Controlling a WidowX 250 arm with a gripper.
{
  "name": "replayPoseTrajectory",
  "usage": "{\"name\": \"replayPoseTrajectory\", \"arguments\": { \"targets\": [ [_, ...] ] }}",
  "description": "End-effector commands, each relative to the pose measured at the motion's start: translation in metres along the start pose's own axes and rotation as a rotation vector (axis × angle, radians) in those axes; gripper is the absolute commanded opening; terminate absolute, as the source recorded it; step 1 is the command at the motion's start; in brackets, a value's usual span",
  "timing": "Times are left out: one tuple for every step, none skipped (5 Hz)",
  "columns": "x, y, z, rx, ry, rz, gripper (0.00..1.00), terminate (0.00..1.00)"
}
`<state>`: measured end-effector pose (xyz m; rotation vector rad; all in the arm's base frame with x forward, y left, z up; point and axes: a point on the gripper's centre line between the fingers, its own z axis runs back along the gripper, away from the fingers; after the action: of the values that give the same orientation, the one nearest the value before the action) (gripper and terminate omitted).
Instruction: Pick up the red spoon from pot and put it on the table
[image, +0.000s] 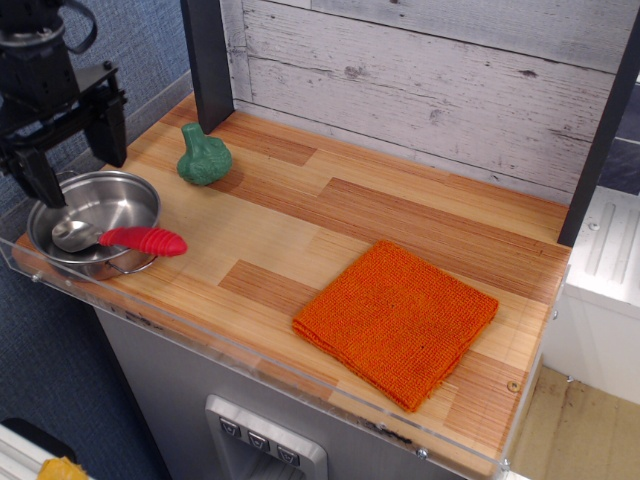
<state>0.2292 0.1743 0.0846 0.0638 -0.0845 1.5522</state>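
**Open hand above the pot, spoon still inside**

We look down on a striped wooden counter (330, 215) with a clear plastic edge, set against a wall of weathered grey planks and a blue textured wall at the far left. A dark post stands at the back of the counter.

Our hand (72, 155) sits at the upper left of the view, black, with its two fingers spread wide apart and nothing between them. It is released, not grasping anything. One finger (37, 178) reaches down beside the far-left rim of the pot, the other (112, 138) hangs over the counter just behind the pot; whether either finger touches anything we cannot tell.

Directly below the hand is the steel pot (125, 197), shallow and round, sitting at the front left corner of the counter close to the plastic edge. The spoon (142, 240) lies in it: the metal bowl rests on the pot's floor, and the ribbed red handle crosses the pot's near rim and sticks out over the counter, away from the hand.

Just beyond the hand's inner finger stands a small green gourd-shaped figure (204, 158), upright and apart from the pot. Well away from the hand, toward the other front corner, an orange knitted cloth (398, 318) lies flat and folded.
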Motion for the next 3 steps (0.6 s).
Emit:
{"name": "replayPoseTrajectory", "arguments": {
  "targets": [
    [0.004,-0.001,-0.016,0.004,-0.012,0.157,1.0,0.0],
    [0.003,0.0,-0.025,0.003,-0.032,0.159,1.0,0.0],
    [-0.001,-0.001,-0.034,-0.005,-0.035,0.198,1.0,0.0]
  ]
}}
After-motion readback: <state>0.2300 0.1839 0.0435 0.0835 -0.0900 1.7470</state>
